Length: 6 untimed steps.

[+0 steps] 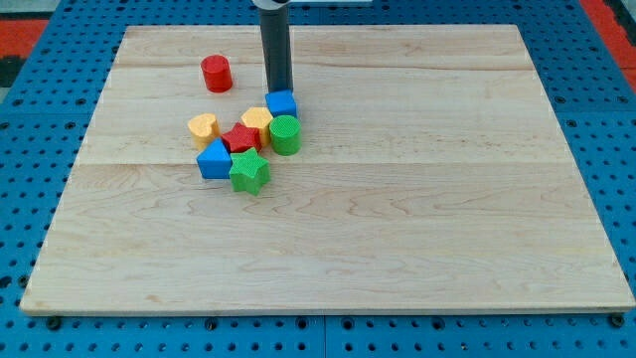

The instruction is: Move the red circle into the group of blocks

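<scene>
The red circle (216, 74) stands alone on the wooden board (417, 199), toward the view's upper left. The group lies below and right of it: a blue cube (281, 103), a yellow block (257, 121), a green cylinder (285, 134), a red star (239, 139), a yellow heart-like block (203, 127), a blue block (214, 160) and a green star (249, 172). My tip (279, 89) is at the blue cube's top edge, to the right of the red circle and apart from it.
The board lies on a blue pegboard surface (30, 199). A red patch (611, 20) shows at the view's top right corner.
</scene>
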Motion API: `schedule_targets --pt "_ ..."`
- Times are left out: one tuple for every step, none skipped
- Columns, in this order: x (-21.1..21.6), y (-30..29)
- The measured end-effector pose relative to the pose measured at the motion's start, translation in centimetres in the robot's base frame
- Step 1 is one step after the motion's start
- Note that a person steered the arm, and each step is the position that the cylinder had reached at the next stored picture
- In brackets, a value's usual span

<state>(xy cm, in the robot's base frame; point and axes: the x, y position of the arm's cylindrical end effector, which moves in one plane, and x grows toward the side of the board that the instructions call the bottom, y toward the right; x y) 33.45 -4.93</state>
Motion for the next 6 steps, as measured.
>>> schedule_targets --pt "1.7 0.0" --pt "1.9 0.0" --pt "-0.2 0.1" --pt "-4.2 -1.0" --pt "-7.3 -5.5" --pt "-7.4 -11.4"
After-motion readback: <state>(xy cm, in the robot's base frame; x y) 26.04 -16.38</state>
